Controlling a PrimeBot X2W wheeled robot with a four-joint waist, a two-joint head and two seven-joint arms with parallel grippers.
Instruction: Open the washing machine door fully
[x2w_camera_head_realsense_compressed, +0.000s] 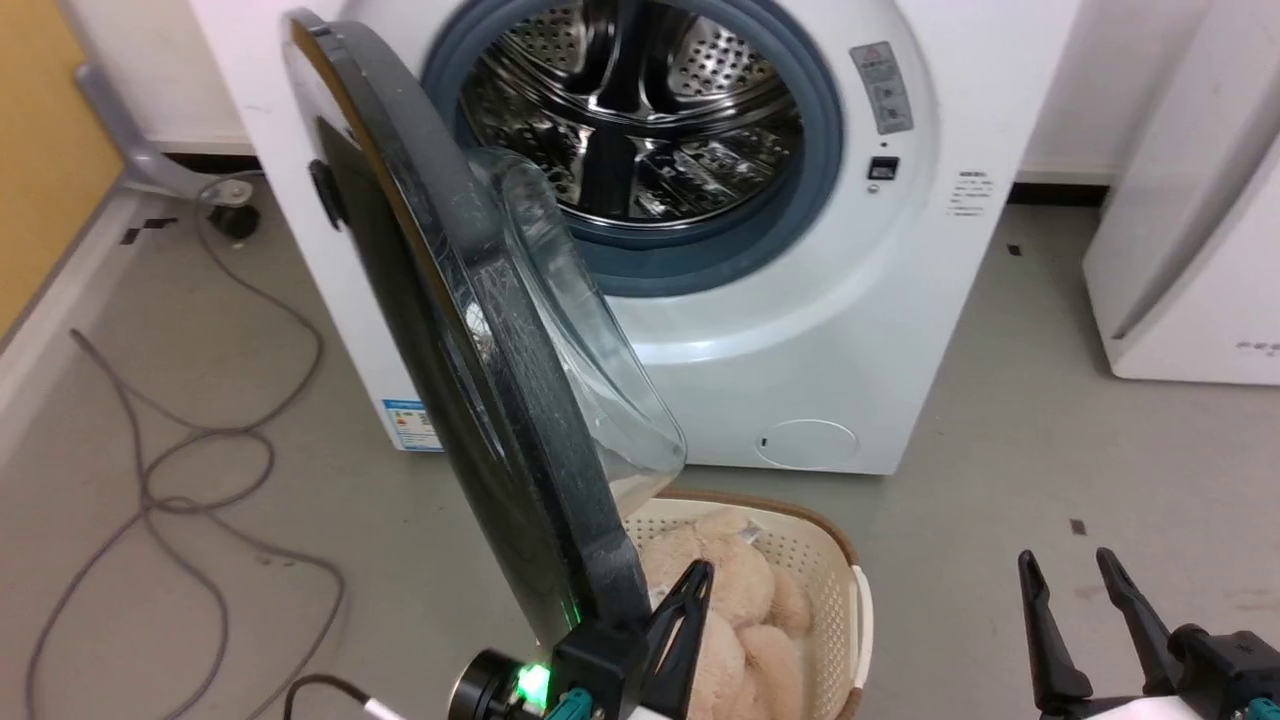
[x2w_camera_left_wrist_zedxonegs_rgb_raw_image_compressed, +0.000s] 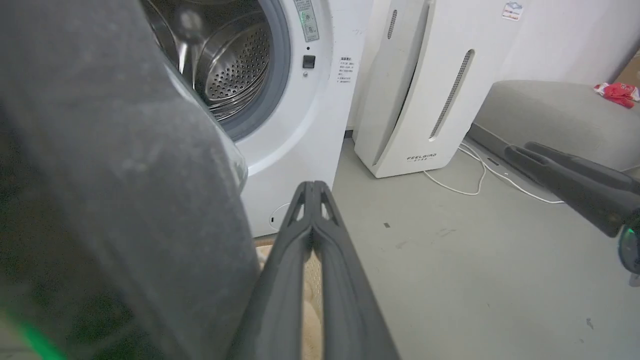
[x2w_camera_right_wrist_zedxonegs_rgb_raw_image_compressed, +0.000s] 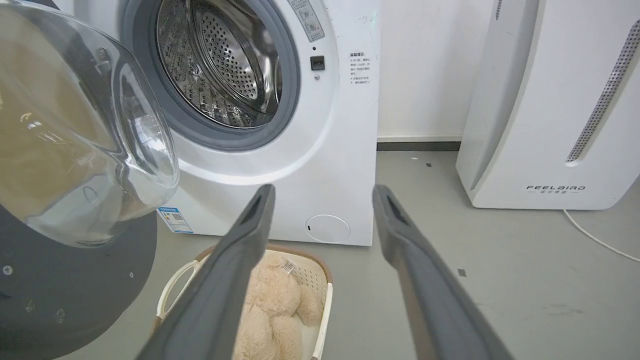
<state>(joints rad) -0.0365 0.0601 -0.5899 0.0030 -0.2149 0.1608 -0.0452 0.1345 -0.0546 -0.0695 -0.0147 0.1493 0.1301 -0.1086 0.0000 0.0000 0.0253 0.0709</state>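
The white washing machine (x2w_camera_head_realsense_compressed: 850, 330) stands with its steel drum (x2w_camera_head_realsense_compressed: 640, 110) exposed. The washing machine door (x2w_camera_head_realsense_compressed: 480, 380), black with a bulging clear glass bowl (x2w_camera_head_realsense_compressed: 590, 340), is swung out toward me and shows nearly edge-on. My left gripper (x2w_camera_head_realsense_compressed: 698, 575) is shut with nothing in it, at the door's lower rim on its inner side; whether it touches the rim I cannot tell. In the left wrist view the shut left gripper (x2w_camera_left_wrist_zedxonegs_rgb_raw_image_compressed: 312, 186) points past the blurred door (x2w_camera_left_wrist_zedxonegs_rgb_raw_image_compressed: 125, 175). My right gripper (x2w_camera_head_realsense_compressed: 1070, 560) stands open and apart from the door, with nothing between its fingers (x2w_camera_right_wrist_zedxonegs_rgb_raw_image_compressed: 250, 240).
A cream laundry basket (x2w_camera_head_realsense_compressed: 800, 560) holding a beige plush toy (x2w_camera_right_wrist_zedxonegs_rgb_raw_image_compressed: 275, 305) sits on the floor under the door. Grey cables (x2w_camera_head_realsense_compressed: 200, 440) loop on the left floor. A white FEELBIRD appliance (x2w_camera_right_wrist_zedxonegs_rgb_raw_image_compressed: 550, 125) stands to the right, with a grey seat (x2w_camera_left_wrist_zedxonegs_rgb_raw_image_compressed: 550, 110) beyond it.
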